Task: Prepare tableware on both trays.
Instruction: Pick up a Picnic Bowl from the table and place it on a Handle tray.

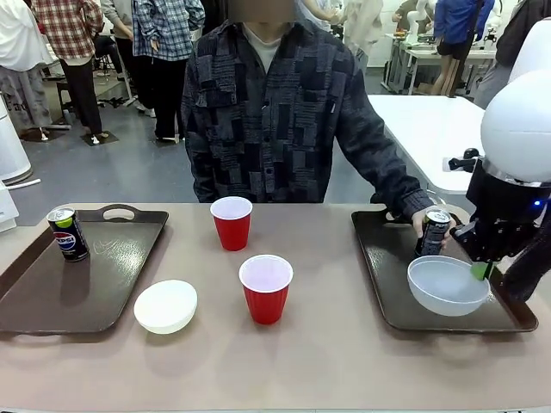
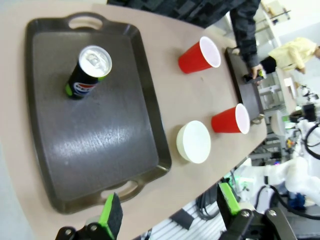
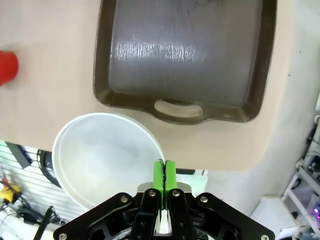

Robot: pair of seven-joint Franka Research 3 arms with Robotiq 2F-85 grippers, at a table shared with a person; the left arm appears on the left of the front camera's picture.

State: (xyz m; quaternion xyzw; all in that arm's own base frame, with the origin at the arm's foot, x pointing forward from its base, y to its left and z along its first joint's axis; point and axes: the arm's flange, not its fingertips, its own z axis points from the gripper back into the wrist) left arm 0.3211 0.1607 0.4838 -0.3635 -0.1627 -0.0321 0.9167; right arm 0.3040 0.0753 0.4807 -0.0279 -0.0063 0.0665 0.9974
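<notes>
Right gripper pinching rim of pale grey-blue bowl; bowl looks light, stiff, probably slippery; left gripper jaws spread.

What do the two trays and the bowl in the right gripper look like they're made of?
Left tray and right tray: likely hard plastic, dark brown, semi-gloss glare streaks. Pale grey-blue bowl in the right gripper: probably plastic, dull sheen, thin rim.

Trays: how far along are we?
Done: Pepsi can stands on the left tray. In hand: right gripper holds the grey-blue bowl up by the right tray; a hand holds the black can on it. Remaining: white bowl, near cup, far cup, on the table.
</notes>
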